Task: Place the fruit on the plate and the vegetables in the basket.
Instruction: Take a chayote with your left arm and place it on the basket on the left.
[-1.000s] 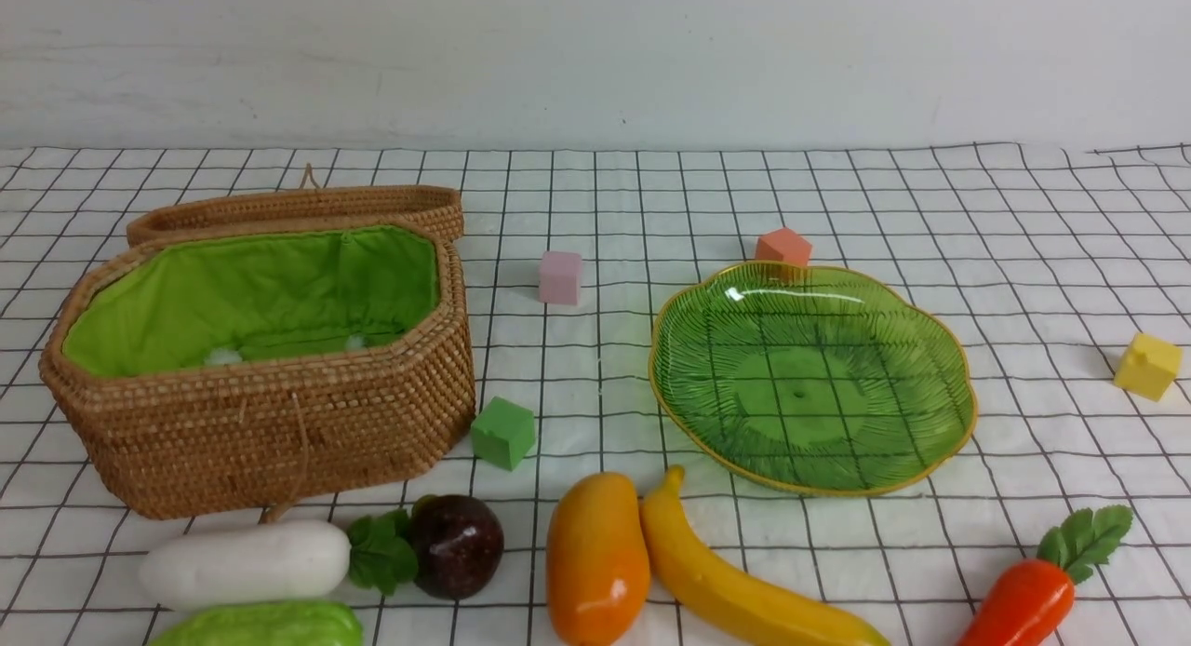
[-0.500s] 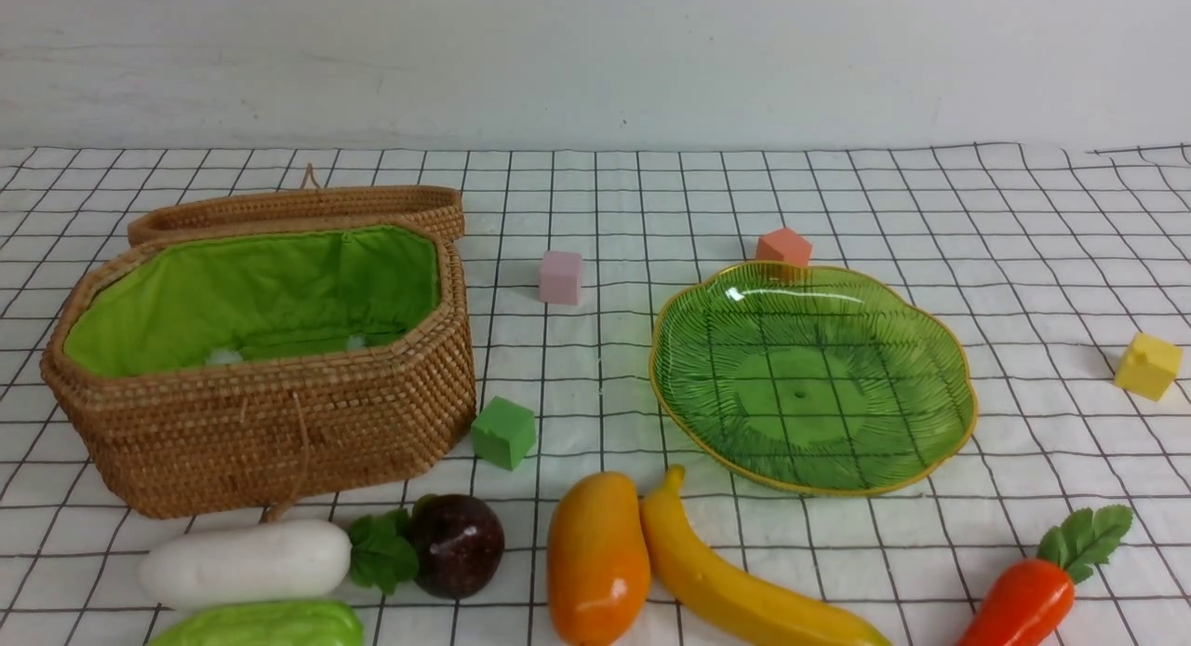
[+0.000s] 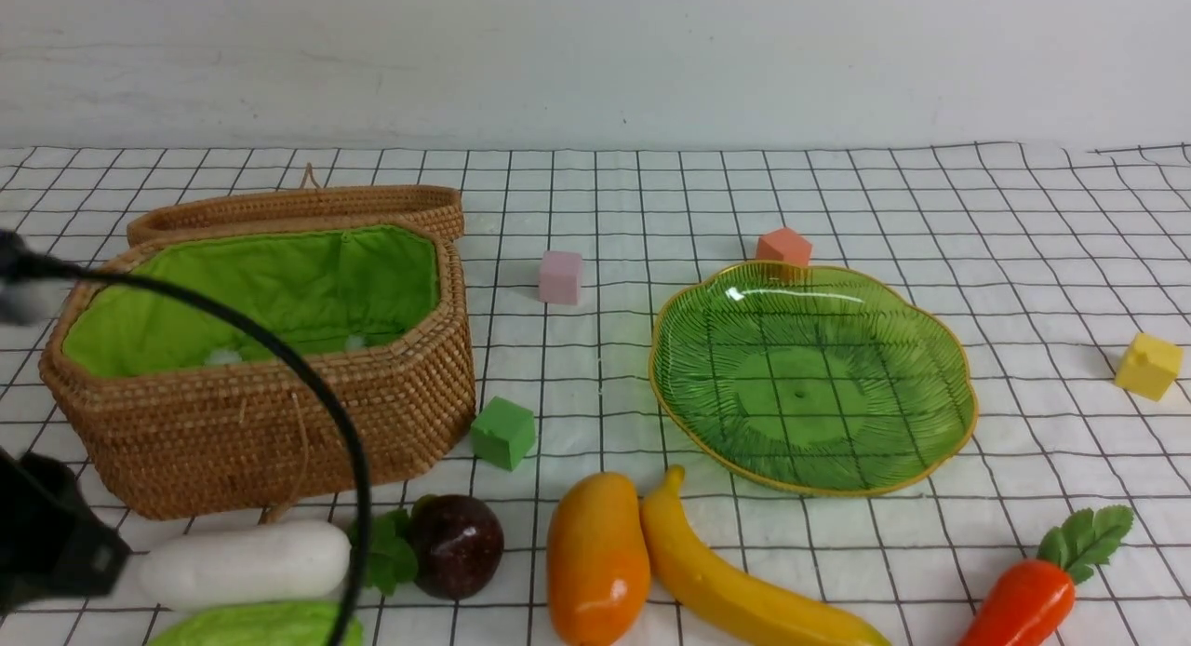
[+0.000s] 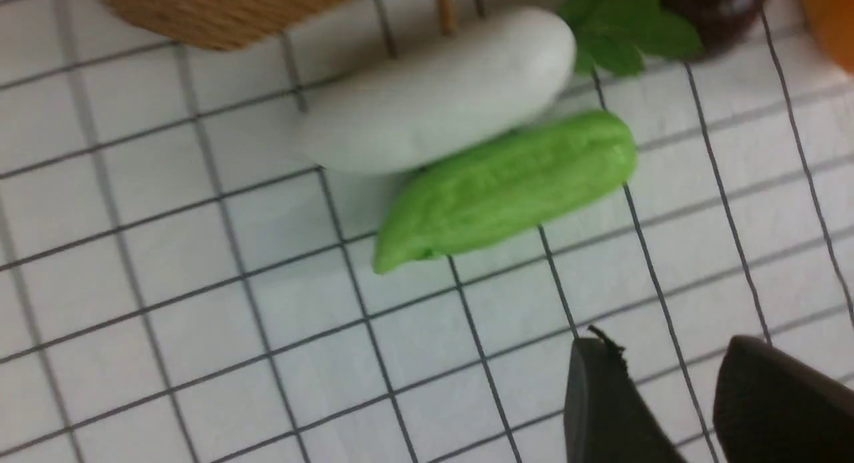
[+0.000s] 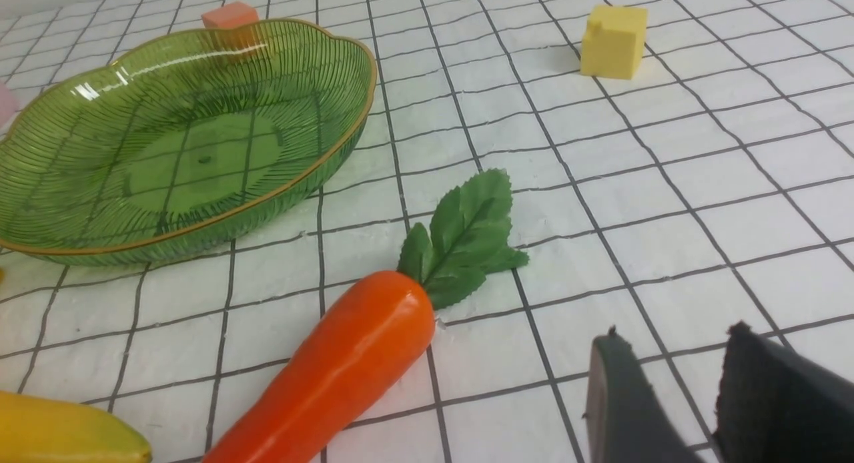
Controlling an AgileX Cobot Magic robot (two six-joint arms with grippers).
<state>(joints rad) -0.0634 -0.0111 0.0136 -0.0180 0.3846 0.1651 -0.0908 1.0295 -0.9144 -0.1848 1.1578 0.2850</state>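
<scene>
**Front view:** the left arm point(image 3: 51, 534) and its black cable point(image 3: 312, 399) have entered at the left, before the basket point(image 3: 279, 441). The banana point(image 3: 744, 581), mango point(image 3: 595, 558) and purple fruit point(image 3: 458, 545) lie on the cloth, off the plate point(image 3: 809, 385).

**Left wrist view:** the left gripper point(image 4: 670, 346), jaws apart and empty, is near the radish point(image 4: 434, 93) and green vegetable point(image 4: 507, 183).

**Right wrist view:** the right gripper point(image 5: 674, 339), jaws apart and empty, is near the carrot point(image 5: 347, 363).

A plain off-white wall point(image 3: 595, 60), faintly scuffed, rises behind the desk point(image 3: 1042, 255), which is covered by a slightly wrinkled white cloth point(image 3: 595, 190) printed with a thin black grid, all under soft, even light.
</scene>
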